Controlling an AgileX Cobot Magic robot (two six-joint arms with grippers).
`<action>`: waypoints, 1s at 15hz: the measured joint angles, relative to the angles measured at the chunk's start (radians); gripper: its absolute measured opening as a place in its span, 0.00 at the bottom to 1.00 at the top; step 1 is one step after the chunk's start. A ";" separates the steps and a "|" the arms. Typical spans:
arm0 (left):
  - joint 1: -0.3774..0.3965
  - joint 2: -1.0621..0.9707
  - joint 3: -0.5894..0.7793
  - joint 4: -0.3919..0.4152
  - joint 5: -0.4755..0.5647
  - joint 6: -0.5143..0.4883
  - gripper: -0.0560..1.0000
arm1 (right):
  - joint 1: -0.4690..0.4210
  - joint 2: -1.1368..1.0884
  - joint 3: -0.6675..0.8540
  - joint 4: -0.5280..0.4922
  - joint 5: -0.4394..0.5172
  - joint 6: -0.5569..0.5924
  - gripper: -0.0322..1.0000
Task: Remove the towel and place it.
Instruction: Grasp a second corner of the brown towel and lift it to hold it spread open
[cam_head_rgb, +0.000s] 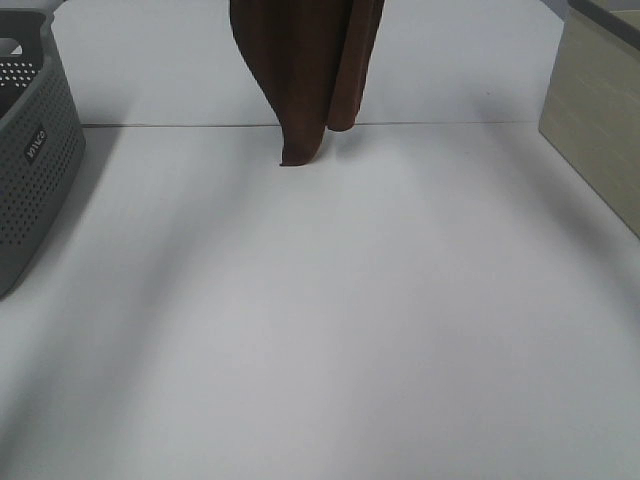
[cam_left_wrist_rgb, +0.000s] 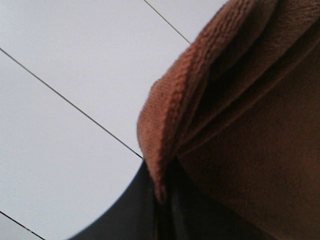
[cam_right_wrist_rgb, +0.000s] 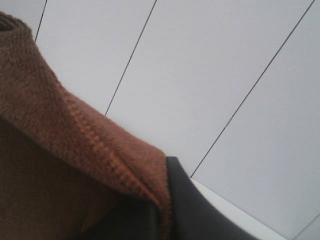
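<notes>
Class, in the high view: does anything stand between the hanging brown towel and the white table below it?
Nothing visible does. The towel hangs at the far middle over bare table. The grey basket stands at the left edge, the beige box at the right, both aside.

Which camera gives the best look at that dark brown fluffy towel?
The high exterior view: the dark brown terry towel hangs in folds over the white table. Both wrist views show only close-up hems.

Matt nubby terry cloth: towel (cam_left_wrist_rgb: 210, 90) at left gripper (cam_left_wrist_rgb: 162, 200). Grey perf. plastic: basket (cam_head_rgb: 30, 150). Smooth matt wht: tabletop (cam_head_rgb: 330, 330).
</notes>
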 joint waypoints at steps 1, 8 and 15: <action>0.010 0.044 -0.057 0.004 -0.009 0.000 0.05 | -0.002 0.032 -0.025 0.008 -0.005 0.000 0.04; 0.025 0.162 -0.283 0.098 0.001 0.000 0.05 | -0.014 0.096 -0.038 0.035 -0.018 0.000 0.04; 0.020 0.190 -0.283 0.107 0.075 0.017 0.05 | -0.015 0.099 -0.038 0.057 0.094 0.000 0.04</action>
